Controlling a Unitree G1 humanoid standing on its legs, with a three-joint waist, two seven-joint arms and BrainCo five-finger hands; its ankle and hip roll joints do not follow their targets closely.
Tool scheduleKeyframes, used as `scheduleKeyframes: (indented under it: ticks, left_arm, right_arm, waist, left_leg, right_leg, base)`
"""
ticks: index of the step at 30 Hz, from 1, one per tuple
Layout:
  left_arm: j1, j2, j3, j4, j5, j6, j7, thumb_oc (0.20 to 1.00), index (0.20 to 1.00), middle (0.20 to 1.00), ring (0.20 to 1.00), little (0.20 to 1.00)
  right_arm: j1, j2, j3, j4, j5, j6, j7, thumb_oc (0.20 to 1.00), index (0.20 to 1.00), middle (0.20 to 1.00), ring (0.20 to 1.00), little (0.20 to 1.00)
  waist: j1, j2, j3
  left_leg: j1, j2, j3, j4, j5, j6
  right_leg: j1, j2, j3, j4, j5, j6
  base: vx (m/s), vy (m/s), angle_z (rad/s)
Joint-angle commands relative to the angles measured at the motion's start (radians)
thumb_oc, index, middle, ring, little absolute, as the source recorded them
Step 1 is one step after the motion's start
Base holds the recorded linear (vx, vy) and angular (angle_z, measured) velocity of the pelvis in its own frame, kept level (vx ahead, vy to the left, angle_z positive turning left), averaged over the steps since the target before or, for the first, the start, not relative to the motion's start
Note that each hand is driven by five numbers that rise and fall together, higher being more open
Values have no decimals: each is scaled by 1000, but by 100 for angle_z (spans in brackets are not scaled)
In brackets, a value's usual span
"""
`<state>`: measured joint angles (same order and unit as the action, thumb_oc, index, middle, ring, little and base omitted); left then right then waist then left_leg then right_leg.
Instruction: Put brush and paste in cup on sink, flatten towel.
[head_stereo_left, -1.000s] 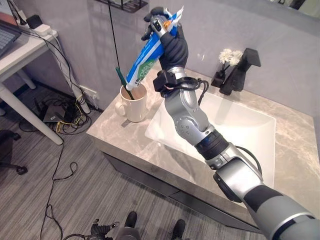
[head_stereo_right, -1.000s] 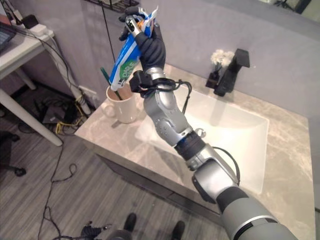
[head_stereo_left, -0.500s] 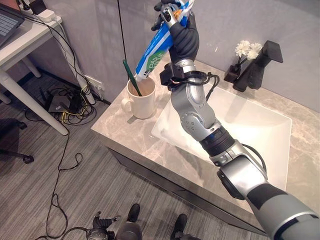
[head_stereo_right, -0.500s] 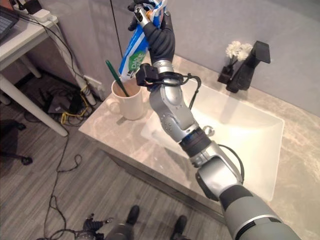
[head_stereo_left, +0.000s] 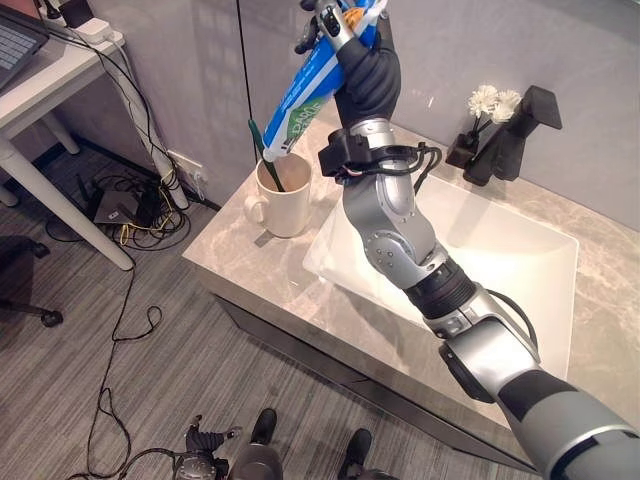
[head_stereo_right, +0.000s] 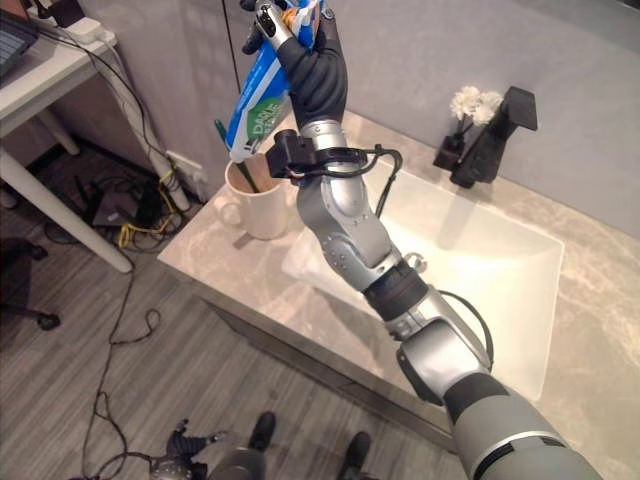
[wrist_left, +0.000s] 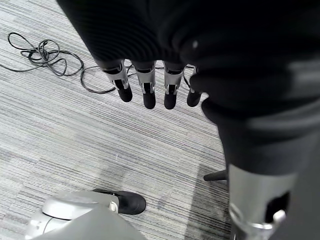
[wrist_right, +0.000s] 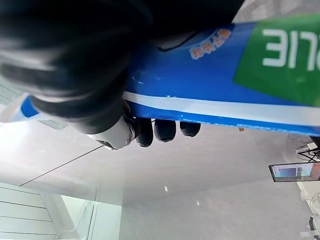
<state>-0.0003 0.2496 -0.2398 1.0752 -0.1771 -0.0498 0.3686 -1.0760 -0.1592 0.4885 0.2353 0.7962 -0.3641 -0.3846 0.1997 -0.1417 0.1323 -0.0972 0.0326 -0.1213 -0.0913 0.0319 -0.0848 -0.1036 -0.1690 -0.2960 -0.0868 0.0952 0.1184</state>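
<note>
My right hand (head_stereo_left: 365, 70) is raised high above the counter and is shut on a blue toothpaste tube (head_stereo_left: 310, 88) near its flat end. The tube slants down with its white cap just above the rim of a cream mug (head_stereo_left: 284, 196). A dark green toothbrush (head_stereo_left: 262, 153) stands in that mug and leans toward the left. The mug sits on the marble counter (head_stereo_left: 250, 265) left of the white sink basin (head_stereo_left: 510, 260). In the right wrist view the fingers (wrist_right: 165, 130) curl under the blue tube (wrist_right: 210, 95). My left hand (wrist_left: 150, 85) hangs over the floor with straight fingers.
A black faucet (head_stereo_left: 515, 135) and a small vase of white flowers (head_stereo_left: 480, 120) stand at the back of the counter. A white desk (head_stereo_left: 45, 90) with a laptop is at the far left, with loose cables (head_stereo_left: 135, 205) on the floor beneath it.
The right hand has kept the tube at about the same height, with its cap still near the mug's rim. The camera has shifted since the earliest frame.
</note>
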Motion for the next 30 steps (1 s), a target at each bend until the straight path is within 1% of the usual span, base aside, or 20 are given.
scheduleKeyframes:
  ticks: [1, 7, 10, 22, 30]
  left_arm:
    - [-22, 14, -17, 55, 13, -4, 5, 1000, 1000, 1000, 1000, 1000]
    - [-26, 22, 2, 64, 8, -3, 10, 1000, 1000, 1000, 1000, 1000]
    - [-31, 21, 4, 68, 7, -2, 16, 1000, 1000, 1000, 1000, 1000]
    - [-33, 28, 9, 71, 11, -1, 18, 1000, 1000, 1000, 1000, 1000]
    - [-34, 29, 12, 71, 8, -1, 19, 1000, 1000, 1000, 1000, 1000]
  right_arm:
    - [-65, -11, -34, -45, -52, -29, 30, 200, 200, 200, 200, 200]
    - [-66, -19, -19, -39, -77, -17, 36, 200, 200, 200, 200, 200]
    - [-57, -4, -7, -30, -77, -13, 42, 200, 200, 200, 200, 200]
    - [-40, 35, 21, -22, -64, 1, 65, 200, 200, 200, 200, 200]
    - [-37, 42, 24, -3, -69, 5, 67, 200, 200, 200, 200, 200]
  waist:
    - [-3, -43, -5]
    - [-15, -50, -8]
    - [-21, -55, -6]
    - [-23, -57, -8]
    - [-25, -59, -10]
  left_leg:
    - [5, -40, 55, 4, -16, 58]
    - [6, -35, 68, 4, -19, 57]
    - [6, -33, 76, 4, -20, 58]
    - [6, -30, 83, 4, -21, 58]
    - [5, -30, 86, 4, -21, 58]
  right_leg:
    - [116, -104, 75, 8, 46, 88]
    - [105, -101, 94, 5, 50, 89]
    - [96, -99, 107, 2, 56, 89]
    - [91, -97, 118, 1, 59, 88]
    - [88, -95, 121, 0, 60, 89]
  base:
    - [-32, 0, -4]
    - [-30, 2, -6]
    - [-29, 0, -6]
    - [-3, 1, -1]
    - [0, 0, 0]
